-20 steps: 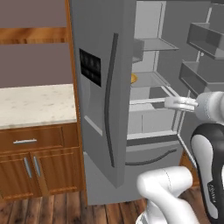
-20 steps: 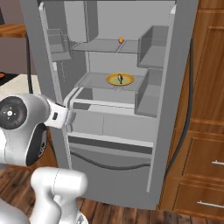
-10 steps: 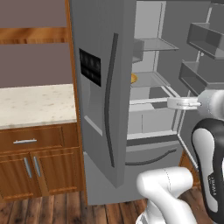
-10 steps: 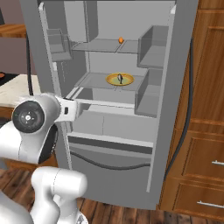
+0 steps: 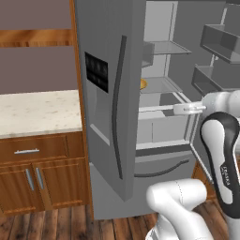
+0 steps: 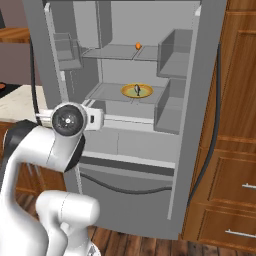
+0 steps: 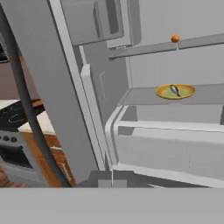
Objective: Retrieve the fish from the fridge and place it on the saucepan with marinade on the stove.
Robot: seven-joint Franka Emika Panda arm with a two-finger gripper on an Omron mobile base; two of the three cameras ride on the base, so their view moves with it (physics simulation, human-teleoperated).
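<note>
Both fridge (image 6: 200, 125) doors open. Fish (image 6: 137, 90) lies on yellow plate (image 6: 146, 93) on the fridge's middle shelf (image 6: 107, 92); orange item (image 6: 138, 45) on shelf above. Claw state: cannot tell. Stove (image 7: 13, 116) left of fridge.

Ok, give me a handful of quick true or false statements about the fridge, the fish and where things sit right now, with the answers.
1. The fridge stands with its doors open. True.
2. The fish lies on the yellow plate. True.
3. The plate sits on the top shelf. False: it sits on the middle shelf, one level below the small orange item.
4. The fish is held by the robot. False: it rests on the plate inside the fridge.
5. A stove shows at the left edge of the hand view. True.
</note>
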